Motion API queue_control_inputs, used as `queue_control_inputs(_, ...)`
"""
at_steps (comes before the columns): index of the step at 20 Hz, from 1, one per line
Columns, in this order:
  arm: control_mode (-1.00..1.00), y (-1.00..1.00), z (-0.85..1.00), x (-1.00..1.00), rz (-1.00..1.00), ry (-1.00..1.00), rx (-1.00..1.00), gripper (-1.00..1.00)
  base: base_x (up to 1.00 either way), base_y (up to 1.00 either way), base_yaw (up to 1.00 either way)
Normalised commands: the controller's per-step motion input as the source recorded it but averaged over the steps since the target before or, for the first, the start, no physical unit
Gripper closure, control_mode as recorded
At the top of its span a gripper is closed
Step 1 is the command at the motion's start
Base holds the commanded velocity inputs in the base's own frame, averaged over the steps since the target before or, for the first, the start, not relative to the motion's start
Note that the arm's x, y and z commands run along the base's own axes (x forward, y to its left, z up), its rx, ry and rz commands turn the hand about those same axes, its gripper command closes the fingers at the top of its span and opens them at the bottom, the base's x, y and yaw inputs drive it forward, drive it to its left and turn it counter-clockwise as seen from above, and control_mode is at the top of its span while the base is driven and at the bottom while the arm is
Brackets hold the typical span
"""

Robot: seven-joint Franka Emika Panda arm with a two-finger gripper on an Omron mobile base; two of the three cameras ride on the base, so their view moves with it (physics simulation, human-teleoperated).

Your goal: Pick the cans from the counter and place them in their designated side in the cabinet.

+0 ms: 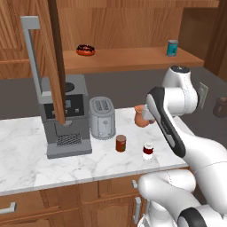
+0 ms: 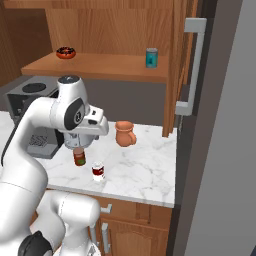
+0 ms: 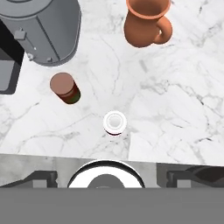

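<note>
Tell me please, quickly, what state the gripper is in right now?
Gripper: jaws open, holding nothing, above the white can on the counter.

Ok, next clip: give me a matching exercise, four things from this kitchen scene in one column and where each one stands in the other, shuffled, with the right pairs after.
Things:
1. teal-blue can
2. white can with dark red bands
3. doughnut
4. clay mug

Places:
A. left part of the cabinet shelf
B. on the counter, near its front edge
C. right part of the cabinet shelf
D. on the counter, further back, to the right of the toaster

Pairs: 1-C, 2-B, 3-A, 4-D
</note>
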Motion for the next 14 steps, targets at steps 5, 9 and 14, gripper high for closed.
queue_control_inputs(5, -1.00, 0.00, -0.13, 0.01, 0.04, 0.02, 0.00, -1.00, 0.00, 0.00, 0.00)
queue_control_inputs(9, -1.00, 0.00, -0.17, 0.02, 0.04, 0.02, 0.00, -1.00, 0.00, 0.00, 0.00)
queue_control_inputs(14, -1.00, 0.00, -0.16, 0.04, 0.04, 0.01, 0.00, -1.00, 0.00, 0.00, 0.00)
